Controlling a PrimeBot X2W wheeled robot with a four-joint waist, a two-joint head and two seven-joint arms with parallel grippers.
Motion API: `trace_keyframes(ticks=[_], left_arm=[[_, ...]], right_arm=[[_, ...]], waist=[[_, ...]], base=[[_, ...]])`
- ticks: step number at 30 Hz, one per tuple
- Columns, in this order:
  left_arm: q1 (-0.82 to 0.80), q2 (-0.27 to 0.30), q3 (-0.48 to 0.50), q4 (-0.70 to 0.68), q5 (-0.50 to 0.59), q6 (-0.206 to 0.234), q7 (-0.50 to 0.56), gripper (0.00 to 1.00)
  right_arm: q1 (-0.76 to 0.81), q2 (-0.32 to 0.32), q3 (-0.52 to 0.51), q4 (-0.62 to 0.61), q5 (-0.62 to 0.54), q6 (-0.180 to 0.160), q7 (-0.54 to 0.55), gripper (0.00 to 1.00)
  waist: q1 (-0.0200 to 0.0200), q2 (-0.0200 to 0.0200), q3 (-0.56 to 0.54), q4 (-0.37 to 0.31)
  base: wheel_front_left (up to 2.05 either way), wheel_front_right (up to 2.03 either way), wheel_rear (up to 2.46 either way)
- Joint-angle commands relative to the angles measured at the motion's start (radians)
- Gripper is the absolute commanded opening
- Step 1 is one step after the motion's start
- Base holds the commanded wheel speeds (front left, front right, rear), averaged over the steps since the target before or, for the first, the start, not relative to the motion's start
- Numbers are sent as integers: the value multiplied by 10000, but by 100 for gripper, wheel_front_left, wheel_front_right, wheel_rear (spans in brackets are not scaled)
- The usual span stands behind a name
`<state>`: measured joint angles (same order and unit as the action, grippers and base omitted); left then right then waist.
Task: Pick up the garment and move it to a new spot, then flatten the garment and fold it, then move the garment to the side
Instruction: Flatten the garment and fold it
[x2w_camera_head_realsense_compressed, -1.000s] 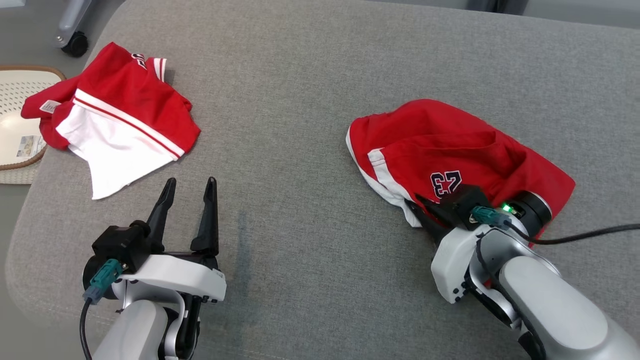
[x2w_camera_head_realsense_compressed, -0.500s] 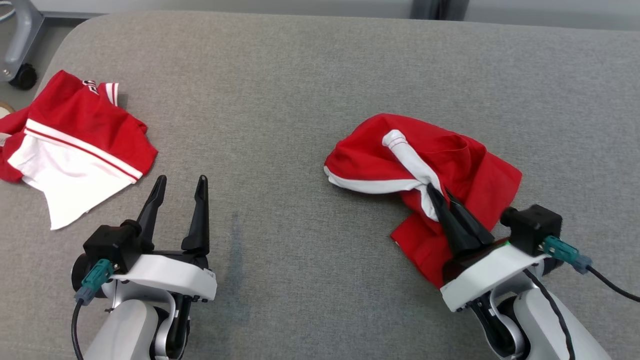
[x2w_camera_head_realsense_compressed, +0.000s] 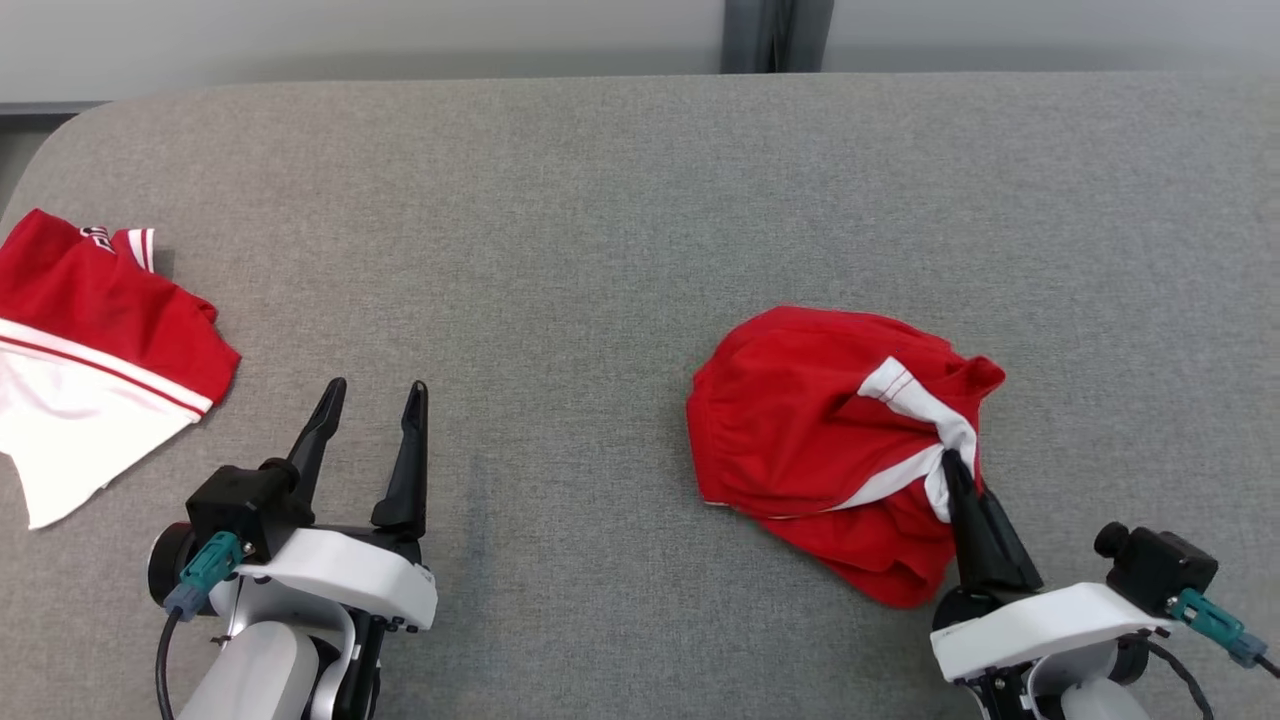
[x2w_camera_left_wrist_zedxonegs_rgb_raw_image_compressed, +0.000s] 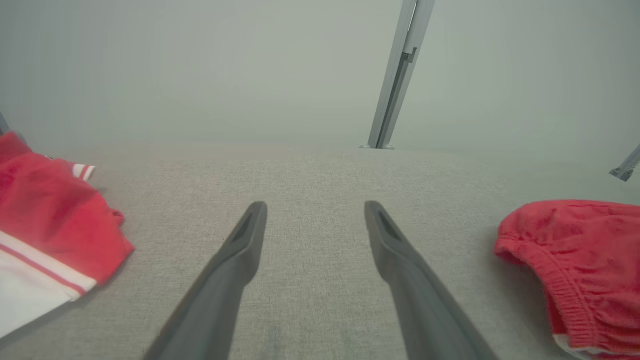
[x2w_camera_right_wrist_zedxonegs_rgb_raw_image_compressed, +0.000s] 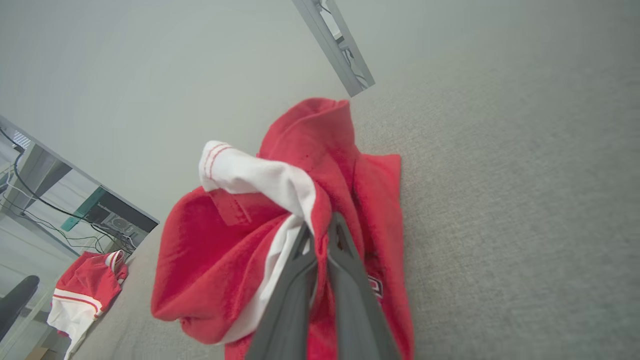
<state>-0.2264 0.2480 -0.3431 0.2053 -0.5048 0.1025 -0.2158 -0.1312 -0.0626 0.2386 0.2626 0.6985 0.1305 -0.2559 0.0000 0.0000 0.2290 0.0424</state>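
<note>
The garment (x2w_camera_head_realsense_compressed: 800, 420) is a bunched red piece with white trim, lying right of centre on the grey cushioned surface (x2w_camera_head_realsense_compressed: 600, 220). My right gripper (x2w_camera_head_realsense_compressed: 948, 462) is shut on its white-trimmed edge, which gathers into a twist at the fingertips. In the right wrist view the garment (x2w_camera_right_wrist_zedxonegs_rgb_raw_image_compressed: 240, 250) hangs bunched around the closed fingers (x2w_camera_right_wrist_zedxonegs_rgb_raw_image_compressed: 320, 280), white band uppermost. My left gripper (x2w_camera_head_realsense_compressed: 372, 392) stands open at the lower left, nothing between its fingers. The left wrist view shows those open fingers (x2w_camera_left_wrist_zedxonegs_rgb_raw_image_compressed: 235, 260) over bare fabric, with the garment's elastic edge (x2w_camera_left_wrist_zedxonegs_rgb_raw_image_compressed: 570, 260) at the right.
A second red and white garment (x2w_camera_head_realsense_compressed: 90, 330) lies at the surface's left edge, also in the left wrist view (x2w_camera_left_wrist_zedxonegs_rgb_raw_image_compressed: 45, 235) and the right wrist view (x2w_camera_right_wrist_zedxonegs_rgb_raw_image_compressed: 85, 295). A pale wall and a dark post (x2w_camera_head_realsense_compressed: 765, 35) stand behind the far edge.
The head camera has swung, so the whole picture shifted. My right gripper has pulled the garment's trimmed edge up and bunched it; the number print no longer shows in the head view. The left gripper has stayed open.
</note>
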Motion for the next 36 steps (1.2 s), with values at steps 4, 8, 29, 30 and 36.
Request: trace_keyframes(ticks=[4,8,29,30,36], left_arm=[[137,159,-3,-101,-74,60,68,100],[277,229,10,-172,-81,144,131,100],[1075,750,481,-774,-52,841,6,100],[1075,750,481,-774,-52,841,6,100],[1514,741,536,-894,-65,1110,-32,100]], right_arm=[[-32,30,112,337,45,6,-105,100],[-56,43,150,243,-207,6,-115,100],[413,-794,-904,-2073,-4445,5,224,100],[413,-794,-904,-2073,-4445,5,224,100],[1022,-417,-1429,-2190,-4720,5,432,100]], waist=[[0,0,-161,-190],[0,0,-348,-284],[0,0,-1450,-310],[0,0,-1450,-310],[0,0,-1724,-271]], base=[[0,0,0],[0,0,0],[0,0,0],[0,0,0],[0,0,0]])
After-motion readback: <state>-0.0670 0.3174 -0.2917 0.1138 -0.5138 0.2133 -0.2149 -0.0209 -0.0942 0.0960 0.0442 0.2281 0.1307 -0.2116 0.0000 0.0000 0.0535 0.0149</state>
